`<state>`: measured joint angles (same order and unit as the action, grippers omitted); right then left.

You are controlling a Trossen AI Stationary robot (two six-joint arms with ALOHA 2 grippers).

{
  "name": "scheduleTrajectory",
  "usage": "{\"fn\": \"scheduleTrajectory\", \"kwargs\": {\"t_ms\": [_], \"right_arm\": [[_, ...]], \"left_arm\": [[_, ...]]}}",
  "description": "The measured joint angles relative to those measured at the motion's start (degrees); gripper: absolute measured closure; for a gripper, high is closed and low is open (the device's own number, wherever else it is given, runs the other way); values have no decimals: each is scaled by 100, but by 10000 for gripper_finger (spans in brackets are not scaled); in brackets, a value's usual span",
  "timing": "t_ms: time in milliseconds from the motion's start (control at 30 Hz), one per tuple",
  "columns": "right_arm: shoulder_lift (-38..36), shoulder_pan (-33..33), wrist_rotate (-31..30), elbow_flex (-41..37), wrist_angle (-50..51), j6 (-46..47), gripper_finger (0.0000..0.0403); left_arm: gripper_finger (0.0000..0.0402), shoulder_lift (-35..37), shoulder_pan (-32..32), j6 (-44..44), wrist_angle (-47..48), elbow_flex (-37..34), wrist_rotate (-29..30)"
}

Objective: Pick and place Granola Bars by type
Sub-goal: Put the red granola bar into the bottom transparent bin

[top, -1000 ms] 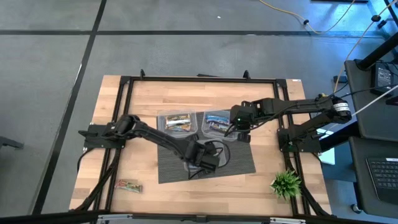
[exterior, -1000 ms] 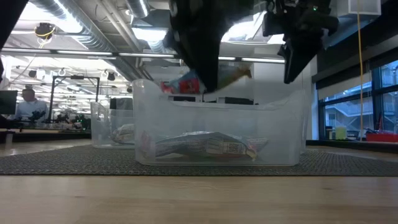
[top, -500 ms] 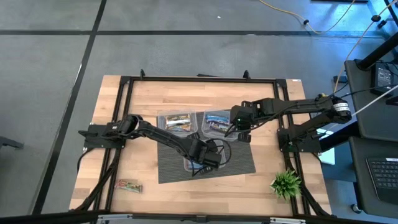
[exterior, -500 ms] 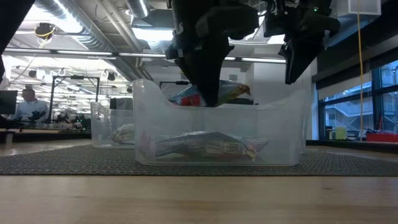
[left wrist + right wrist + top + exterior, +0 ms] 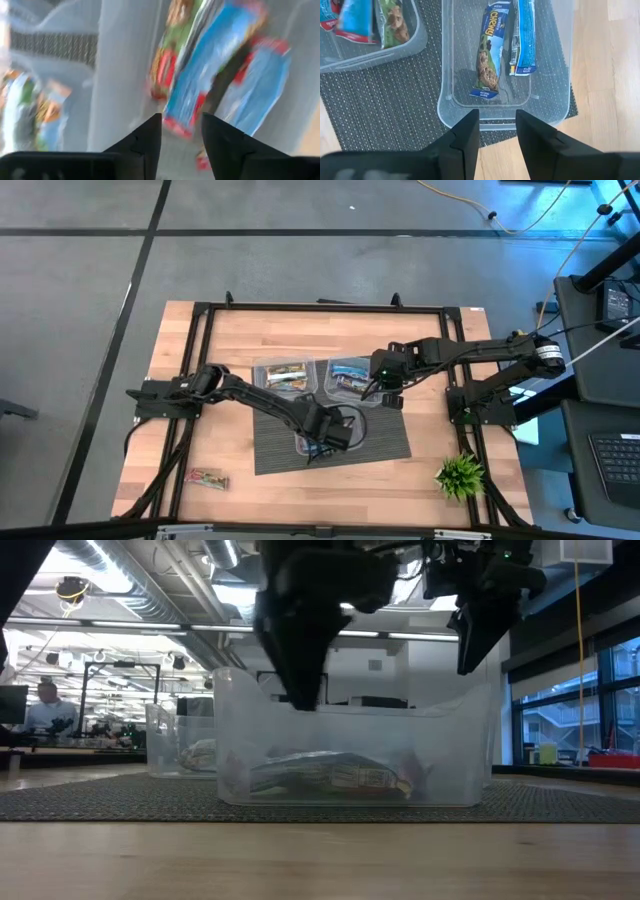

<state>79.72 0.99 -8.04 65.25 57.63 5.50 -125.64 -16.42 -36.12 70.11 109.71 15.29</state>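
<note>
Hovering left gripper (image 5: 181,122): I hang just above the near tub (image 5: 455,765) on the mat (image 5: 390,440); my fingers (image 5: 145,142) are apart with nothing between them.
Bars under me: blue-and-red and green-red granola bars (image 5: 210,70) lie in the bottom of that tub.
Right gripper (image 5: 497,117): parked over the back right tub (image 5: 562,60), fingers spread and empty, above a green-blue bar (image 5: 487,55) and a blue bar (image 5: 522,40).
Handling: I judge the bars light, with slick, crinkly foil and a crumbly middle, so a gentle pinch across the narrow width at mid-length.
Stray bar (image 5: 207,478): alone on bare wood by the table's near left corner, well apart from the tubs; likely my next pick.
Third tub (image 5: 262,370): back left on the mat, holding more bars.
Obstacles: the tub walls stand beside my fingers, so I should lift straight up first; the plant (image 5: 460,475) is on the far right, out of the way.
</note>
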Motion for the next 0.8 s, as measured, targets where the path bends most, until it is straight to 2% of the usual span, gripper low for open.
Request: {"fn": "scheduleTrajectory", "kwargs": {"t_ms": [200, 333, 400, 500, 700, 800], "right_arm": [[0, 0, 1, 0, 0, 2, 272], [0, 1, 1, 0, -8, 2, 272], [0, 2, 1, 0, -24, 2, 272], [0, 2, 1, 0, -93, 3, 272], [2, 0, 3, -2, -325, 32, 272], [2, 0, 3, -2, -417, 39, 272]], "left_arm": [[262, 2, -170, -177, 1239, 0, 94], [260, 12, -450, -339, 1976, 2, 537], [254, 99, -630, -433, 2013, -14, 849], [241, 427, -864, -687, 2002, -155, 1100], [216, 1377, -1048, -1286, 1977, -577, 1106], [207, 1952, -1126, -1651, 1985, -980, 925]]}}
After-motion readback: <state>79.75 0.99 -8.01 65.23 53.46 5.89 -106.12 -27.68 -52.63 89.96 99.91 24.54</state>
